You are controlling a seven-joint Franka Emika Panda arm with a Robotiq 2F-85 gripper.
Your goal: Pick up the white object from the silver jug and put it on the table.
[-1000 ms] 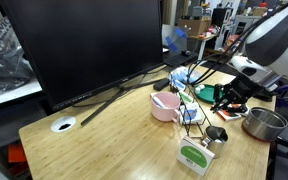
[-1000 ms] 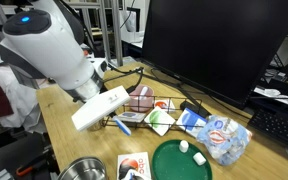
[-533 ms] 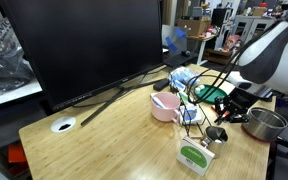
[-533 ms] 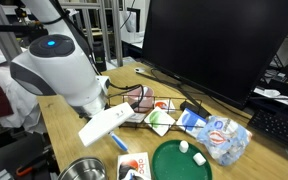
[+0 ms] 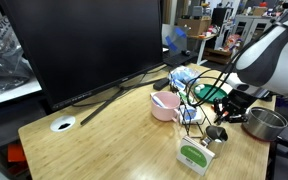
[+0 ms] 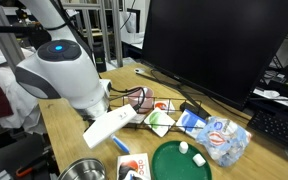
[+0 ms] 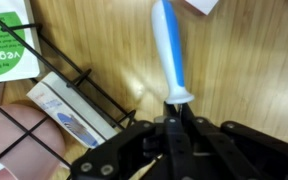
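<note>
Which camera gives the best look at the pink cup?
In an exterior view the pink cup stands whole and unblocked, a white utensil in it: that is the best. In an exterior view the cup is crossed by black wires. The wrist view shows only a blurred pink patch at its edge, perhaps the cup.

Locate small shiny silver metal jug [image 5: 216,133] on large light bamboo-coloured wooden table [image 5: 104,140], at 3 o'clock from round white cable grommet [image 5: 63,125] in an exterior view. Read jug handle direction as indeterminate. Treat tiny white object as too small to make out.
</note>
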